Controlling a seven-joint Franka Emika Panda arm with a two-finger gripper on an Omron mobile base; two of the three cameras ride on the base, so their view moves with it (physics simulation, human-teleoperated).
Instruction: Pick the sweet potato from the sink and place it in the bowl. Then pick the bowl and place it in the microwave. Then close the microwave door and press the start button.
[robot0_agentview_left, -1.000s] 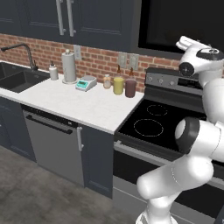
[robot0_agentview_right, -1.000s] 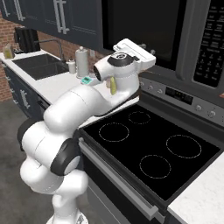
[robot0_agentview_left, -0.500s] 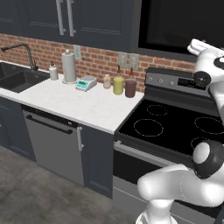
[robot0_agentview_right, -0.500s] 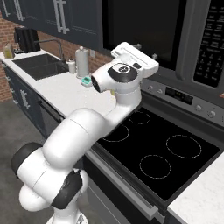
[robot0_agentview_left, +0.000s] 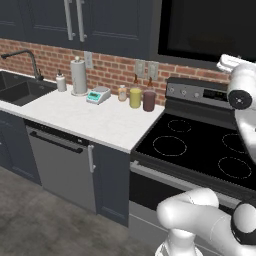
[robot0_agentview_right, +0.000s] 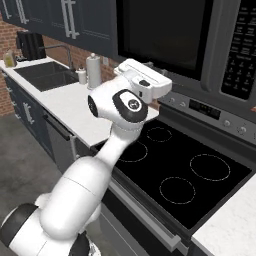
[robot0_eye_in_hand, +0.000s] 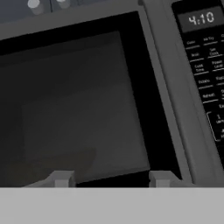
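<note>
Door: the microwave door (robot0_eye_in_hand: 83, 109) is shut flush in its frame, its glass dark; whether anything sits behind it cannot be told.
Panel: the keypad (robot0_eye_in_hand: 208, 65) lies right of the door, the clock reading 4:10.
Claw: the gripper (robot0_eye_in_hand: 111, 179) faces the door's lower edge, fingertips (robot0_eye_in_hand: 61, 178) apart with nothing between them.
Room: the stove (robot0_agentview_right: 175, 170) below is bare; the counter (robot0_agentview_left: 95, 120) carries jars by the wall.
Sink: (robot0_agentview_left: 22, 90) far left, well apart from the arm.
Microwave: (robot0_agentview_right: 200, 40) above the stove.

The way forward is blocked by the shut microwave door (robot0_eye_in_hand: 83, 109); open room is left above the stove (robot0_agentview_right: 180, 175) below.
</note>
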